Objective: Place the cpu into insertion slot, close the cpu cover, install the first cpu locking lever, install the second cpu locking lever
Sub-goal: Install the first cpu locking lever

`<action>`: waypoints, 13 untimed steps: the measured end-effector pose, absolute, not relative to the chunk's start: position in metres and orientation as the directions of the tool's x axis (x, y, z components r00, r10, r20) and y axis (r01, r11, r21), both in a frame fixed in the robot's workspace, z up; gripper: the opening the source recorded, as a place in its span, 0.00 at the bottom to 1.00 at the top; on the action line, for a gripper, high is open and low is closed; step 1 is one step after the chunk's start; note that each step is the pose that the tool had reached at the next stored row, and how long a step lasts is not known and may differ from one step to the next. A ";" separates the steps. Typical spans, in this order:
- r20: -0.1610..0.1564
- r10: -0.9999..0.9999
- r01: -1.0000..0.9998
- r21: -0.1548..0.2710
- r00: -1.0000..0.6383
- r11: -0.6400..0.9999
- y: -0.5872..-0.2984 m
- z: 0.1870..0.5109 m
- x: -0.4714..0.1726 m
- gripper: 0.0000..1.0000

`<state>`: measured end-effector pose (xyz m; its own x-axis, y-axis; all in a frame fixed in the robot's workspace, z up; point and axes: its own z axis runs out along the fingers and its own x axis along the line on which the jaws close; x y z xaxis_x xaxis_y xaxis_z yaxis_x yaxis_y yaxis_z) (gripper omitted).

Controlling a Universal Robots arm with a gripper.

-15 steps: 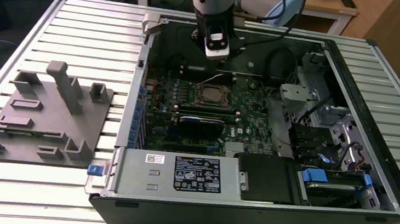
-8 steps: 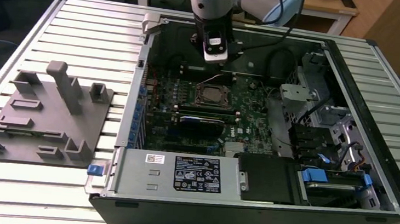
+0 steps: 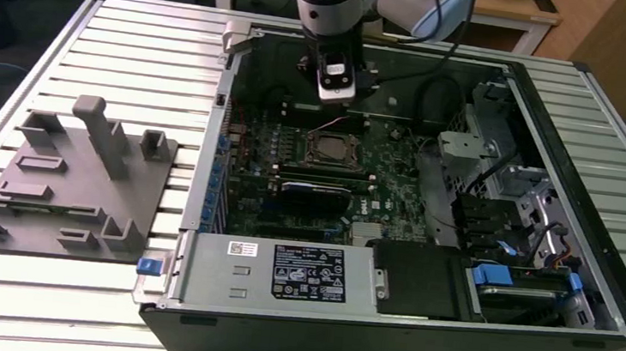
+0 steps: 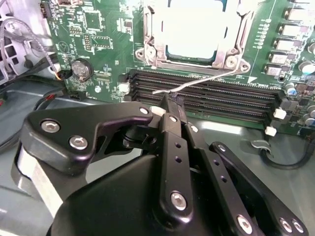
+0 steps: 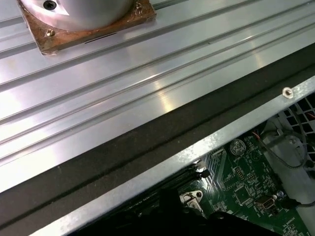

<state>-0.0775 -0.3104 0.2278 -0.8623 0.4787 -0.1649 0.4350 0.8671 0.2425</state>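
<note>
Silver aluminium slats form the table [image 3: 130, 46]. At the exterior view's centre, inside the open computer case [image 3: 389, 342], the gripper [image 3: 337, 100] hangs just behind the insertion slot [image 3: 333, 149]. In the second wrist view the gripper [image 4: 170, 100] is pinched closed on the thin locking lever [image 4: 211, 77], near the cpu [image 4: 197, 27] seated under the cpu cover [image 4: 156, 34]. In the first wrist view the table slats adjoin the case rim [image 5: 172, 162].

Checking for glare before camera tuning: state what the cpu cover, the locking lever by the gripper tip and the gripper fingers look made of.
cpu cover: bare metal, likely steel, silvery with bright highlights.
locking lever: thin bent wire, shiny grey, surely metal.
gripper fingers: matte black, anodised metal or plastic, cannot tell; silvery screws pin them.
</note>
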 end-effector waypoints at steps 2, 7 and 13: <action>-0.165 0.479 0.435 0.242 -0.862 0.867 -0.310 0.226 -0.077 0.11; -0.165 0.479 0.435 0.243 -0.862 0.867 -0.311 0.226 -0.077 0.11; -0.165 0.484 0.440 0.242 -0.860 0.865 -0.312 0.222 -0.077 0.11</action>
